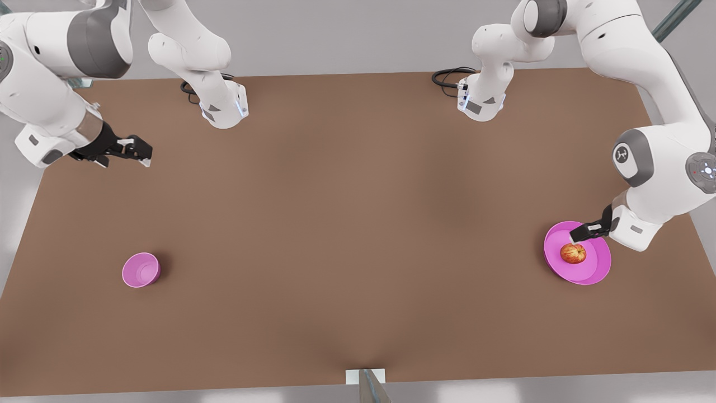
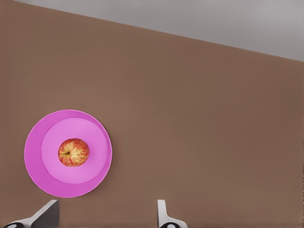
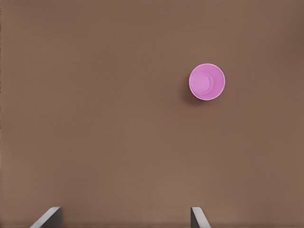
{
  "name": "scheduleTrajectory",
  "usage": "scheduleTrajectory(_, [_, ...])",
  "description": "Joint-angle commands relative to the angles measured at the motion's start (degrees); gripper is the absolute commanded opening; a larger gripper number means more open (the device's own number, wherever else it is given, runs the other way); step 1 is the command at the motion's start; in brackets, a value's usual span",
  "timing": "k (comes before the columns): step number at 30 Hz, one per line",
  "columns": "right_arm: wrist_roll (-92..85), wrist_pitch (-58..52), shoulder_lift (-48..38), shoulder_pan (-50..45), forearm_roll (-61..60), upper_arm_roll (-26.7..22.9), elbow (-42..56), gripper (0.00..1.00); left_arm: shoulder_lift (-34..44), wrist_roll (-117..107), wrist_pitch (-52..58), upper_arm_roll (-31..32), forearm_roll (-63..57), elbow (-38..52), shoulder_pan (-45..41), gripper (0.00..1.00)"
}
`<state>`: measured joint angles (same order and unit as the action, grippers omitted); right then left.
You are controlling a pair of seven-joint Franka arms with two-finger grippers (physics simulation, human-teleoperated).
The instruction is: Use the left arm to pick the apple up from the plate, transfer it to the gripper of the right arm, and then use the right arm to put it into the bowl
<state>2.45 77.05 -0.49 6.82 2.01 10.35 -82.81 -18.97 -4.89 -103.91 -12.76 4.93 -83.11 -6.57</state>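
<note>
Brown bench (image 1: 347, 235) carries plate (image 1: 593, 268) holding apple (image 1: 573, 253); left pincer (image 2: 107, 216) above it, fingers spread. Right pincer (image 1: 134, 151) spread, raised well apart from bowl (image 1: 141, 270).

Brown worktop (image 1: 347, 224) spreads wide and bare-faced — matte, evenly lit. Up at 11 o'clock a black cable (image 1: 190, 87) loops on its surface; another black cable (image 1: 447, 75) coils at 1 o'clock. Down at 6 o'clock, a small white bracket (image 1: 365, 376) sits on the near edge.
</note>
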Motion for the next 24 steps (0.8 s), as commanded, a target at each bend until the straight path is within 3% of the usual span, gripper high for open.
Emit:
scheduleTrajectory(1, [0.2, 0.0, 0.2, -2.5, -0.4, -0.3, -0.1, 1.00, 0.1, 0.0, 0.1, 0.0, -0.1, 0.0, -0.2, 1.00])
scheduleTrajectory(7, [0.2, 0.3, 1.6, -2.4, -0.5, -0.3, -0.4, 1.00, -2.5, 13.6, -9.0, -0.2, 0.3, -11.9, 8.1, 1.00])
scheduleTrajectory(9, [0.2, 0.8, 1.6, -2.4, -0.5, -0.3, -1.2, 1.00, -3.2, 14.3, -19.1, -0.2, 0.3, -18.0, 8.3, 1.00])
scheduleTrajectory(17, [0.2, 2.0, 1.9, -2.5, -0.5, -0.2, -2.4, 1.00, -12.1, 19.0, -33.6, -0.2, 3.5, -19.7, 13.6, 1.00])
scheduleTrajectory(24, [0.2, 2.1, 1.9, -2.5, -0.5, -0.2, -3.3, 1.00, -16.5, 19.0, -37.1, -0.1, 6.9, -19.5, 13.5, 1.00])
